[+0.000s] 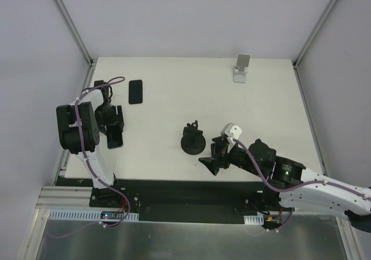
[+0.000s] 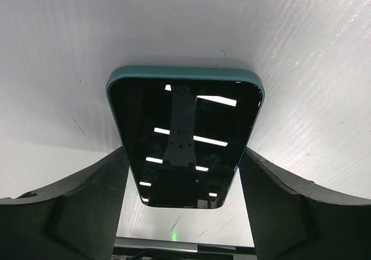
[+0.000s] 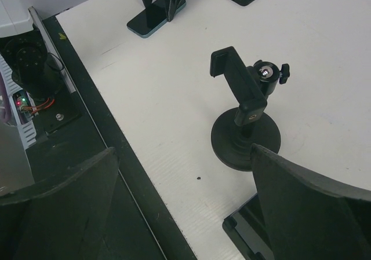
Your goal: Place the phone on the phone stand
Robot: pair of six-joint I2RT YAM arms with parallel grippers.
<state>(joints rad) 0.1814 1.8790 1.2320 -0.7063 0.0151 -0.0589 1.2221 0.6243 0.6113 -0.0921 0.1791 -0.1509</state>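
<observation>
A phone with a black screen and teal case (image 2: 184, 138) lies lengthwise between my left gripper's (image 2: 182, 156) fingers. The jaws press on its long sides. In the top view the phone (image 1: 114, 138) sticks out below the left gripper (image 1: 113, 127) at the table's left side; I cannot tell whether it rests on the table. It also shows in the right wrist view (image 3: 152, 21). The black phone stand (image 1: 192, 139) with a round base and clamp (image 3: 239, 86) stands mid-table. My right gripper (image 1: 214, 158) is open and empty just right of it (image 3: 184, 150).
A second, black phone (image 1: 135, 92) lies at the back left. A silver stand (image 1: 242, 68) stands at the back right. A flat black object (image 3: 246, 237) sits partly under my right finger. The table's black front edge (image 3: 110, 132) is close to the right gripper.
</observation>
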